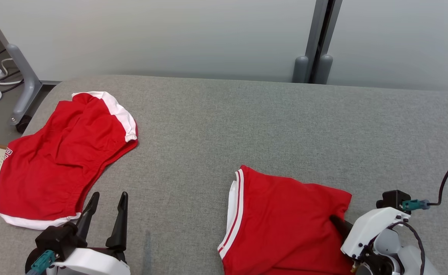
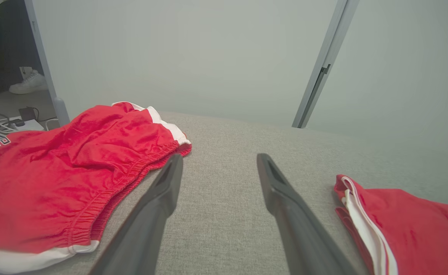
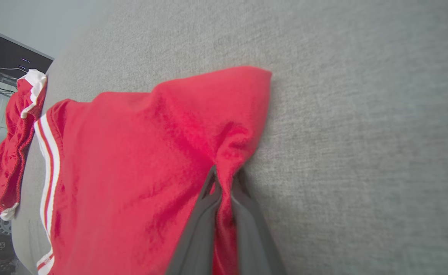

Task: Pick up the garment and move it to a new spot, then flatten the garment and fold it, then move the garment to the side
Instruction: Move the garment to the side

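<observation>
head view: the red garment (image 1: 285,225) lies near the front edge of the grey padded table (image 1: 247,122), right of centre, with its white-striped hem toward the middle. the right gripper (image 1: 337,222) has its fingers pressed together on the cloth's right-hand edge. the left gripper (image 1: 109,195) hovers with fingers spread and nothing between them, just beside a pair of red shorts (image 1: 60,160) at the table's left end. left wrist view: the left gripper (image 2: 219,158) points across bare table between the red shorts (image 2: 56,179) and the garment (image 2: 407,221), touching neither. right wrist view: the right gripper (image 3: 224,175) pinches a bunched fold of the garment (image 3: 144,160), and the cloth puckers at the pinch. the fabric looks thin, soft and light, likely to sag and drag rather than hold its shape, so a hold at a corner or hem probably serves better than one mid-panel. the widest open room appears to lie across the table's middle and far right, while the near edge is close.
</observation>
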Motion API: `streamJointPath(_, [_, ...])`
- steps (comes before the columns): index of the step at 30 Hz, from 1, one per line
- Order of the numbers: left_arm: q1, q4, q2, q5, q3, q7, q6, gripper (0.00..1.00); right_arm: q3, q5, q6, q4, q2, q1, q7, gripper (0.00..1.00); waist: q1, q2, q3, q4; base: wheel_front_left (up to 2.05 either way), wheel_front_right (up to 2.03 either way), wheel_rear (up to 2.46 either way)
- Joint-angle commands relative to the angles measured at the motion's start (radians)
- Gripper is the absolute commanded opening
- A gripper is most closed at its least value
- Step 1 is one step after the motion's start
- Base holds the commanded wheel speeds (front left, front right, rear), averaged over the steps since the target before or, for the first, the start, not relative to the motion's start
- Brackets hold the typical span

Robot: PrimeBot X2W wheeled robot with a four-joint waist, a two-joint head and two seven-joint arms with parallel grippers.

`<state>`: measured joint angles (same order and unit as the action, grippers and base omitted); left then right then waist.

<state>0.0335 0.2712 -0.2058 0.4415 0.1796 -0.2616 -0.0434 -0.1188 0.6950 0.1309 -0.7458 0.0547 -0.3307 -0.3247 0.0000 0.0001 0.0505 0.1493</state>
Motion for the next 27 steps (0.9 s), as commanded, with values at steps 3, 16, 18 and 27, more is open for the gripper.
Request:
streamJointPath(3, [0.016,0.002,0.001,-0.004,-0.006,-0.003,-0.004,1.00,-0.016,0.006,0.000,0.001,-0.002,-0.012,0.024,0.00,0.0000,-0.0001,-0.003,-0.005,0.00,0.00,0.00])
streamJointPath(16, [0.060,-0.052,-0.008,-0.029,-0.008,-0.003,-0.028,1.00,-0.105,-0.059,0.000,0.067,0.121,-0.183,0.132,0.00,0.0000,-0.0001,0.104,-0.050,0.00,0.00,0.00])
streamJointPath(18, [0.082,-0.070,-0.012,-0.032,-0.006,-0.003,-0.036,1.00,-0.108,-0.076,0.000,0.071,0.147,-0.227,0.142,0.00,0.0000,-0.0001,0.137,-0.058,0.00,0.00,0.00])
streamJointPath(27, [0.171,-0.150,-0.030,-0.048,0.009,-0.002,-0.065,1.00,-0.059,-0.168,0.000,0.070,0.268,-0.421,0.170,0.00,0.0000,-0.0001,0.290,-0.106,0.00,0.00,0.00])
